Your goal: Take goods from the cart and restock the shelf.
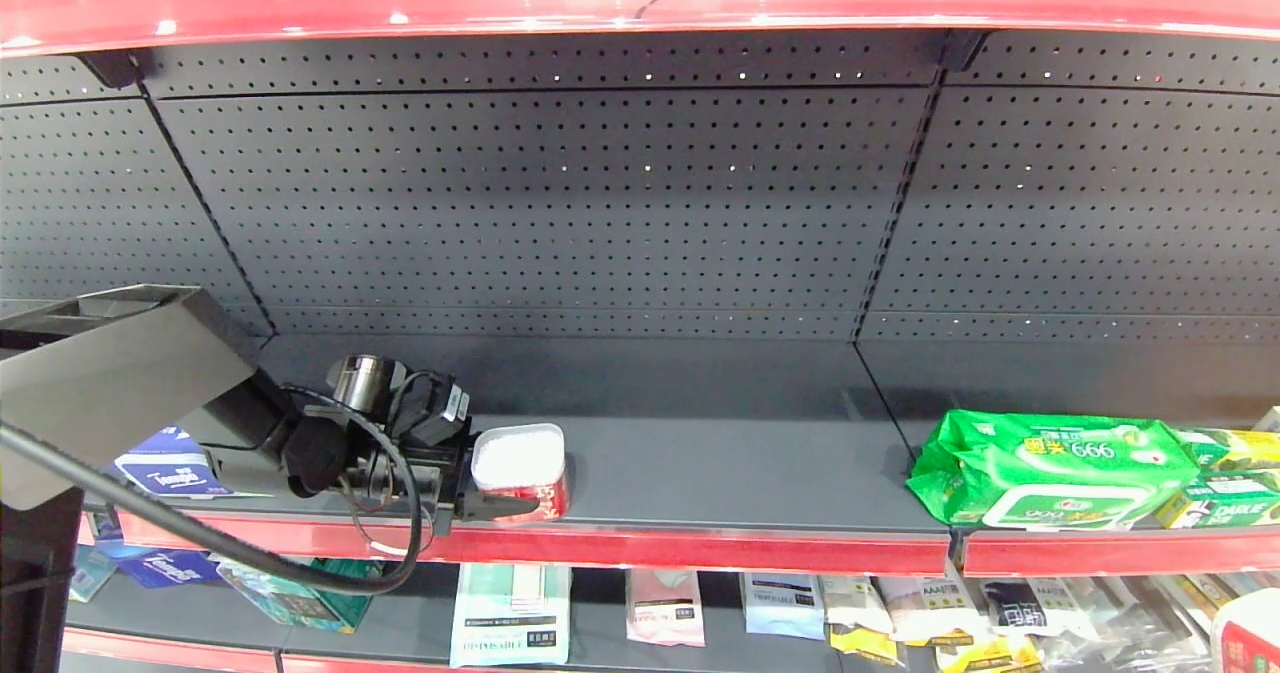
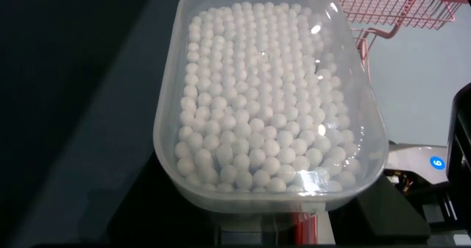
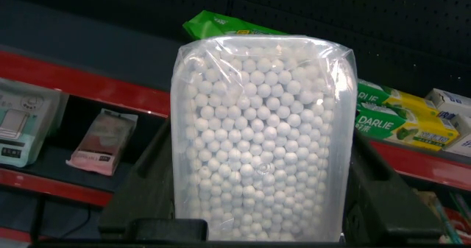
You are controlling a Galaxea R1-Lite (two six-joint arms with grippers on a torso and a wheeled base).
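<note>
Shelf [image 1: 700, 473]: dark grey board, red front lip, perforated back wall [image 1: 550, 183].

Left claw [image 1: 508, 481] is closed around the tub [image 1: 518, 451] of white beads, at the front lip on the board's left part (contact with the board unclear).

Green wipes pack [image 1: 1050, 468] lies well apart, to the right.

Right claw [image 3: 261, 174] clamps a second tub [image 3: 261, 115] of beads between its fingers, facing the shelf.

Pink cart [image 2: 401, 5] is seen beyond the left claw's tub.

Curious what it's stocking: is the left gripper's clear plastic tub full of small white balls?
Yes, the clear plastic tub is packed wall to wall with small white balls.
</note>
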